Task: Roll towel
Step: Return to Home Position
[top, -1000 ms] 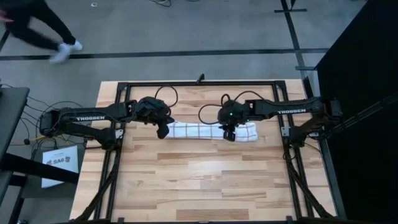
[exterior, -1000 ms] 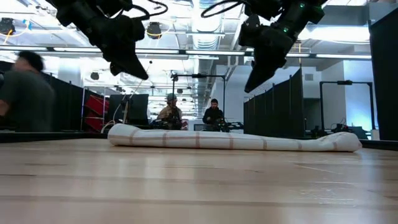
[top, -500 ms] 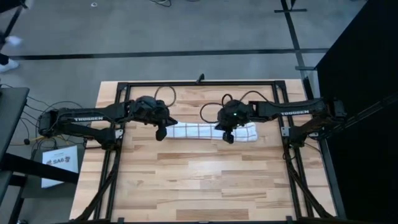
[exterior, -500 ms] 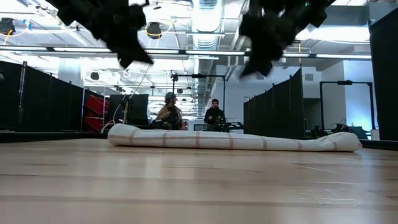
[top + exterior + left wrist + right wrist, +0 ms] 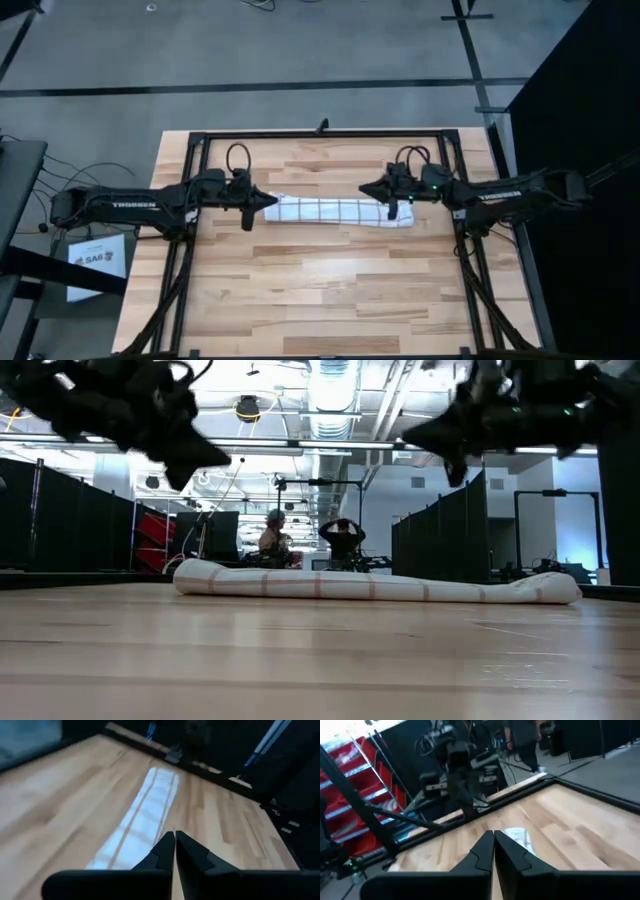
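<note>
The towel (image 5: 340, 211) lies as a long white checked roll on the wooden table (image 5: 320, 290), running left to right in the far half; in the low view the towel (image 5: 375, 586) rests along its whole length. My left gripper (image 5: 270, 200) hangs shut above the roll's left end, fingers pointing level toward the table's right. My right gripper (image 5: 365, 187) is shut too, above and just beyond the roll's right part, pointing level toward the left. Both are clear of the cloth, high up in the low view. The left wrist view shows the towel (image 5: 145, 815) beyond the shut fingers.
A black metal frame (image 5: 320, 133) borders the table. The near half of the tabletop (image 5: 320, 300) is bare wood. Beyond the far edge, the low view shows two people (image 5: 340, 542) seated among room equipment.
Both grippers have risen off the towel and drawn back, the left toward the table's left edge and the right toward the right edge. Each has tipped from pointing down to lying about level. The rolled towel has stayed where it was.
</note>
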You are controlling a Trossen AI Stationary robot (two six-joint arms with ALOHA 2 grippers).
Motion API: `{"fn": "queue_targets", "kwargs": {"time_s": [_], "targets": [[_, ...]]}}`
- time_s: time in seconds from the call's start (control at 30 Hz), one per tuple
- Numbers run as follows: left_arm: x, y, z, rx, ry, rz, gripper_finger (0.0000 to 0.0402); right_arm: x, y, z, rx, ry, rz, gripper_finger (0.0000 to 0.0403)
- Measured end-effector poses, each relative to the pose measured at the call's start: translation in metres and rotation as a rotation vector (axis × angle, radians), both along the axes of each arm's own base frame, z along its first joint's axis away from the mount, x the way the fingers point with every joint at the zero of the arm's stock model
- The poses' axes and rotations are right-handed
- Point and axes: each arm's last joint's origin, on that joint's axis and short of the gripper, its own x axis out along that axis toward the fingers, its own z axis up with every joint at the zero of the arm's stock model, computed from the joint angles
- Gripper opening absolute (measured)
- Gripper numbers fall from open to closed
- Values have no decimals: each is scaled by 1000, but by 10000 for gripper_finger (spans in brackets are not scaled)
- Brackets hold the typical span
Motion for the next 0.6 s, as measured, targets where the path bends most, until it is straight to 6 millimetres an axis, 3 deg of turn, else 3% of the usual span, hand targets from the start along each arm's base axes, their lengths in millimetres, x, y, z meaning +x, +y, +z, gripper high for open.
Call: {"fn": "queue_targets", "kwargs": {"time_s": [0.13,0.23,0.37,0.6], "targets": [[-6,0,-18,-31,108,55,0,-13,1,-20,46,72,-13,0],[-6,0,-19,-58,122,63,0,-14,1,-19,87,44,-14,0],[-6,-1,-19,-34,118,47,0,-13,4,-17,14,36,4,0],[-10,-20,4,138,-71,-71,0,-22,11,-17,-49,-117,31,0]]}}
